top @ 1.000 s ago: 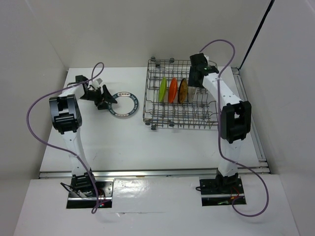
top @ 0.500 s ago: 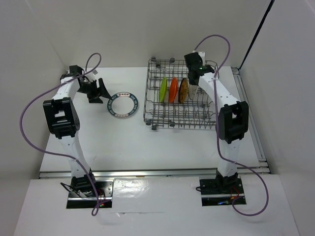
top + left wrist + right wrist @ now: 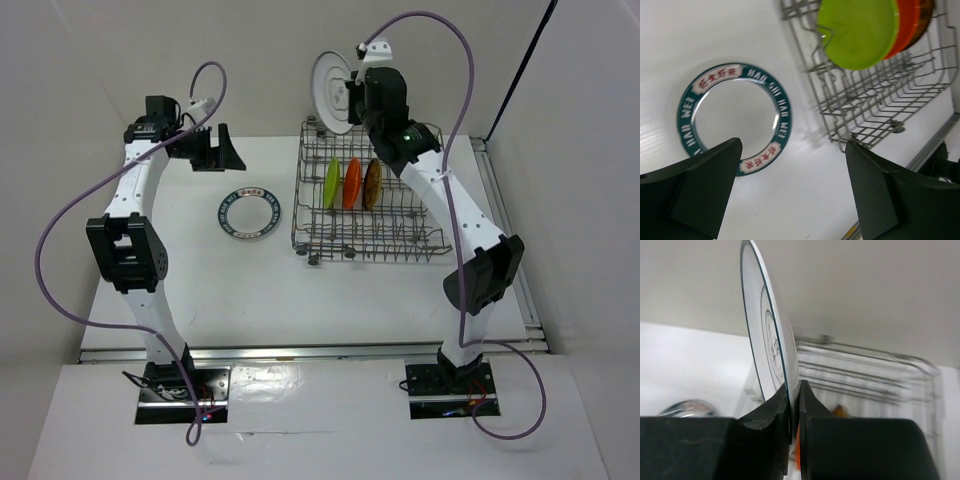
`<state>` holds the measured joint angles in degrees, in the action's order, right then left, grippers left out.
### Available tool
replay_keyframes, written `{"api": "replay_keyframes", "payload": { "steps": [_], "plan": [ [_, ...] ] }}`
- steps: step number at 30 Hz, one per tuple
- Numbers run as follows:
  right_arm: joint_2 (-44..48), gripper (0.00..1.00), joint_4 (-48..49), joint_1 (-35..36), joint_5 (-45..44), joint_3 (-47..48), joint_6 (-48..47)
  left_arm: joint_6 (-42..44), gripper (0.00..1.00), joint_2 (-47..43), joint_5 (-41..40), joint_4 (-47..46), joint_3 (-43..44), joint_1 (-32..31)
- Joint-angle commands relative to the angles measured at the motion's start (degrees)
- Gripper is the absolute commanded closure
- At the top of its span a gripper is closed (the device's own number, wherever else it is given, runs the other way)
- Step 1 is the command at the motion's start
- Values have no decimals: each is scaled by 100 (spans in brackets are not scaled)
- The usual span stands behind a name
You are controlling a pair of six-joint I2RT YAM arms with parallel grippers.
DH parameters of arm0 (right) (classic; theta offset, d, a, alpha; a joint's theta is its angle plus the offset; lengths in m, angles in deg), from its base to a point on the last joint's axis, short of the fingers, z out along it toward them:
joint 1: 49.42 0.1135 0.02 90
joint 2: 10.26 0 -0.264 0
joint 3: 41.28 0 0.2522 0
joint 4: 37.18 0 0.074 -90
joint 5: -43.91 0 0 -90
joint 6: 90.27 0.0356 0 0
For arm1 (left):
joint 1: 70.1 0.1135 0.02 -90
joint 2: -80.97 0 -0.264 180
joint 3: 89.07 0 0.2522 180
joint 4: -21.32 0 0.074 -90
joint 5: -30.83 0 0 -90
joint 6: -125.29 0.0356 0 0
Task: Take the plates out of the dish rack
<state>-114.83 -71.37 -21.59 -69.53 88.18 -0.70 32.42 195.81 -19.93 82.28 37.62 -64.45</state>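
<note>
The grey wire dish rack (image 3: 366, 240) stands right of centre. On edge in it are a lime green plate (image 3: 331, 182), an orange plate (image 3: 350, 183) and a patterned yellow-brown plate (image 3: 372, 183). My right gripper (image 3: 352, 96) is shut on the rim of a white plate with a grey line drawing (image 3: 331, 90), holding it upright, high above the rack's back left corner; the pinch shows in the right wrist view (image 3: 793, 390). A white plate with a dark blue rim (image 3: 250, 213) lies flat on the table. My left gripper (image 3: 215, 150) hangs open and empty above and behind it.
White walls close the table (image 3: 300, 290) at the back and both sides. A metal rail (image 3: 310, 350) runs along its near edge. In the left wrist view the blue-rimmed plate (image 3: 782, 107) lies left of the rack (image 3: 875, 100) and the lime green plate (image 3: 860, 30).
My right gripper has shut on the white plate and lifted it out of the rack, up and to the back left. My left gripper has opened wider and risen away from the blue-rimmed plate.
</note>
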Motion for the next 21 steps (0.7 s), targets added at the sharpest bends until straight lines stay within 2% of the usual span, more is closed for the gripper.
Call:
{"api": "replay_keyframes", "payload": {
  "steps": [1,4,7,10,11,14,18,21],
  "plan": [
    [-491,100,372,-85,2481,330,850,148,2,-252,873,9,195,15],
    [-818,100,600,-85,3631,453,1351,76,4,-384,1295,-228,10,15],
    [-1152,100,838,-138,4416,506,1861,15,4,-445,1411,-387,-121,15],
    [-1328,100,1530,-279,5785,130,2493,15,4,-498,1253,-580,-349,15],
    [-1398,100,2037,-348,6486,6,2677,15,4,-498,1252,-580,-350,15],
    [-1574,100,2393,-349,7132,-144,3144,15,5,-498,1252,-528,-420,15],
    [-1707,100,2945,-349,7556,-460,3557,68,7,-446,980,-528,-596,15],
    [-1864,100,3168,-349,7766,-628,3839,182,33,-393,1295,-405,-596,15]
  ]
}}
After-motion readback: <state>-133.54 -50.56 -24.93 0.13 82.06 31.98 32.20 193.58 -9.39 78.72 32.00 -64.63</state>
